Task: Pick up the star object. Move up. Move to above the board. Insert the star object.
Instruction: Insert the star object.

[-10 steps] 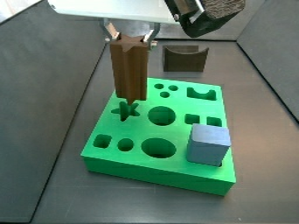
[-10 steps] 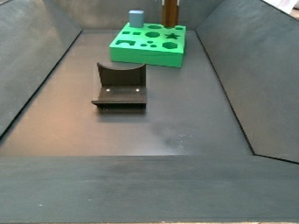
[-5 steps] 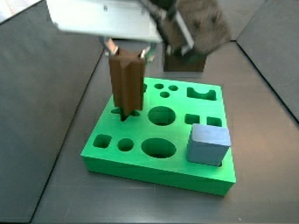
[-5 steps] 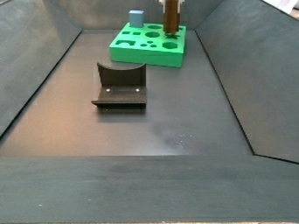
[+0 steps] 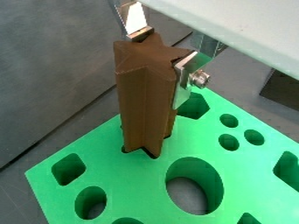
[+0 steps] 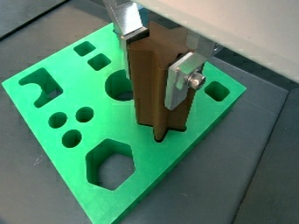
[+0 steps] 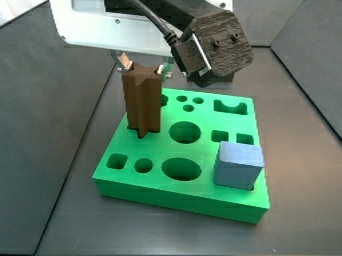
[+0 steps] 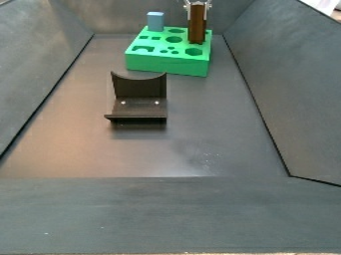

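The star object point(image 7: 143, 103), a tall brown ridged prism, stands upright with its lower end in the star hole of the green board point(image 7: 160, 188). It shows in both wrist views point(image 5: 146, 96) point(image 6: 155, 83) and at the far end of a side view point(image 8: 196, 22). My gripper point(image 7: 142, 69) is shut on the star object's top, one silver finger point(image 5: 135, 17) on each side. The gripper also shows in both wrist views point(image 5: 159, 48) point(image 6: 156, 52). The board also shows in both wrist views point(image 5: 122, 179) point(image 6: 208, 94) and in a side view point(image 8: 170, 55).
A blue-grey cube point(image 7: 239, 163) sits on the board's near right corner and shows in a side view point(image 8: 155, 19). The dark fixture point(image 8: 136, 97) stands on the grey floor beside the board. Sloped grey walls enclose the floor.
The gripper has moved down with the star object. Its lower end was above the board and now sits in the star hole.
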Robot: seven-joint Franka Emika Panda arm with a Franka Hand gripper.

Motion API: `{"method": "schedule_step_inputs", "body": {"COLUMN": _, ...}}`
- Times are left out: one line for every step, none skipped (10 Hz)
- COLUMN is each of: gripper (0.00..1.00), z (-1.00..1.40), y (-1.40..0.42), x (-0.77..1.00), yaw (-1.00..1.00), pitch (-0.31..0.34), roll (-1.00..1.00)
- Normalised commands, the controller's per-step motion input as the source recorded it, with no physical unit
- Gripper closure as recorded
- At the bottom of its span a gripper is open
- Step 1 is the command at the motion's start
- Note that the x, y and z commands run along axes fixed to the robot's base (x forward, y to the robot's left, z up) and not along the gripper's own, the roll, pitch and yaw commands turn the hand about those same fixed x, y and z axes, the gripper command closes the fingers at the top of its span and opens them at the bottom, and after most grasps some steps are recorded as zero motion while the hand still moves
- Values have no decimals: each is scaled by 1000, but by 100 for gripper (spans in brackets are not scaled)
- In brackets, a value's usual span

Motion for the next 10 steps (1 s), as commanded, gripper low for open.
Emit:
{"method": "schedule_step_inputs", "body": {"gripper": 100, "z": -851, "y": -71, "x": 86, "yaw": -237, "pitch": 0, "roll": 29}}
{"method": "schedule_step_inputs", "body": {"gripper": 100, "z": -886, "y": -20, "x": 97, "yaw": -400, "pitch": 0, "roll": 16}}
{"method": "schedule_step_inputs", "body": {"gripper": 100, "z": -806, "y": -9, "x": 94, "yaw": -363, "pitch": 0, "roll": 21}}
{"method": "schedule_step_inputs", "body": {"gripper": 100, "z": -1000, "y": 0, "x": 111, "yaw": -357, "pitch": -3, "roll": 43}}
{"method": "schedule_step_inputs", "body": {"gripper": 100, "z": -1000, "y": 0, "x": 226, "yaw": -357, "pitch": -4, "roll": 14}}
{"method": "schedule_step_inputs", "body": {"gripper": 100, "z": -1000, "y": 0, "x": 269, "yaw": -331, "pitch": 0, "roll": 10}}
{"method": "schedule_step_inputs", "body": {"gripper": 100, "z": -829, "y": 0, "x": 174, "yaw": -197, "pitch": -31, "roll": 0}}
{"method": "schedule_step_inputs", "body": {"gripper": 100, "z": 0, "y": 0, "x": 0, "yaw": 0, "pitch": 17, "roll": 0}}
{"method": "schedule_step_inputs", "body": {"gripper": 100, "z": 0, "y": 11, "x": -29, "yaw": -29, "pitch": 0, "roll": 31}}
{"method": "schedule_step_inputs", "body": {"gripper": 100, "z": 0, "y": 0, "x": 0, "yaw": 0, "pitch": 0, "roll": 0}}
